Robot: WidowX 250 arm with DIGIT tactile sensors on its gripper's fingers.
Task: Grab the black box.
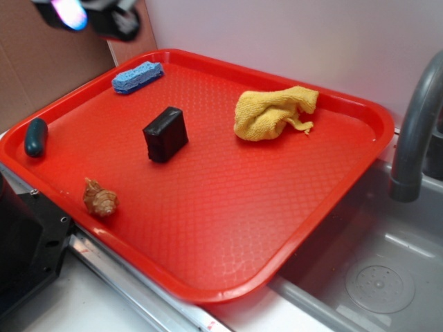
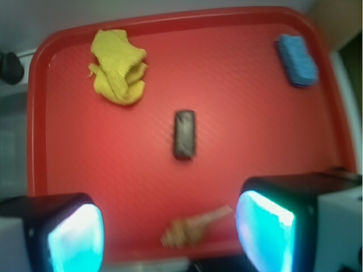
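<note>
Red tray holds the black box mid-floor, unobstructed; pincer wide apart, empty, high above.

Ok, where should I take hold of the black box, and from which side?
Come straight down on the black box. It stands on edge alone mid-tray, and the wrist view shows a narrow top. Close the open gripper across its two broad faces, at the middle. Nothing crowds either side.

Box sat mid-tray, cloth to its right, sponge behind-left, shell front-left, oval object at left rim. Sink right of tray. Hand hung above back-left corner.
</note>
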